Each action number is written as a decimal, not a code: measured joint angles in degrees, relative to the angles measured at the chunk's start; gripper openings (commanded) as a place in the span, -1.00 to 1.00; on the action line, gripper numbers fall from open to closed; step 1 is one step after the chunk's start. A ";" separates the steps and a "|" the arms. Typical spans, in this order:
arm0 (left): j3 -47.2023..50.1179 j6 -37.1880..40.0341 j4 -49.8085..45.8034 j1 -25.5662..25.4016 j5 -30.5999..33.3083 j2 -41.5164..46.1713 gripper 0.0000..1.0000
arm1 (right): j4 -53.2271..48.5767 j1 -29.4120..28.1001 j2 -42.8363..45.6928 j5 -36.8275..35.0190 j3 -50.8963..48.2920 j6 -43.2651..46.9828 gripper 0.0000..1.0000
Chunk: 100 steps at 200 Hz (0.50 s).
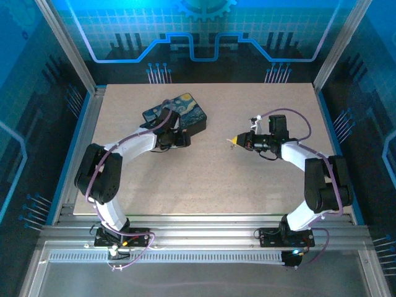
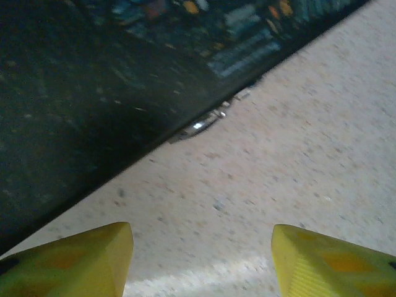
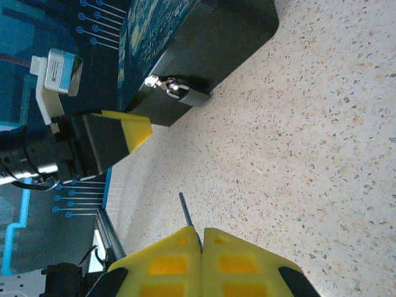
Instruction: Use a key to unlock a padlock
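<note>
The small dark padlock (image 3: 184, 94) with its silvery shackle hangs on the front wall of the starry-night box (image 3: 213, 43), resting on the table. My right gripper (image 3: 202, 232) is shut on a key (image 3: 185, 211), whose thin blade sticks out toward the padlock, still well short of it. From above, the right gripper (image 1: 234, 142) hovers right of the box (image 1: 176, 114). My left gripper (image 1: 180, 138) sits at the box's near side, open, its yellow fingertips (image 2: 80, 260) wide apart over bare table. A silvery glint (image 2: 201, 124) shows at the box's lower edge.
The speckled tabletop (image 1: 247, 185) stretches open between the two arms and toward the near edge. One yellow finger (image 3: 127, 129) of the left gripper stands close beside the padlock in the right wrist view. Metal frame posts (image 1: 68, 43) bound the table.
</note>
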<state>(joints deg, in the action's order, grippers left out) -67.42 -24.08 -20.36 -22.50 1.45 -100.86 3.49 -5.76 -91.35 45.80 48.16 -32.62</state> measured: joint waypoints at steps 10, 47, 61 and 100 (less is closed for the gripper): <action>0.00 -0.48 0.81 -0.33 1.99 -0.48 0.25 | 0.07 -0.20 0.00 -0.11 -0.02 -0.02 -1.00; -1.20 -4.48 3.37 -4.52 11.30 -5.51 0.26 | 0.66 -0.59 0.00 -0.37 -0.31 -0.46 -1.00; -1.90 -6.14 3.78 -5.90 14.53 -7.54 0.26 | 1.01 -0.61 0.02 -0.37 -0.52 -0.63 -1.00; -5.27 -9.57 4.42 -6.67 21.42 -11.87 0.24 | 1.97 -0.61 0.07 -0.13 -1.29 -1.05 -1.00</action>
<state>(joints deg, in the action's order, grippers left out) -72.69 -33.65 -15.94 -29.17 22.87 -112.73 5.45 -6.37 -91.29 45.67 46.87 -33.67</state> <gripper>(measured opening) 0.624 0.064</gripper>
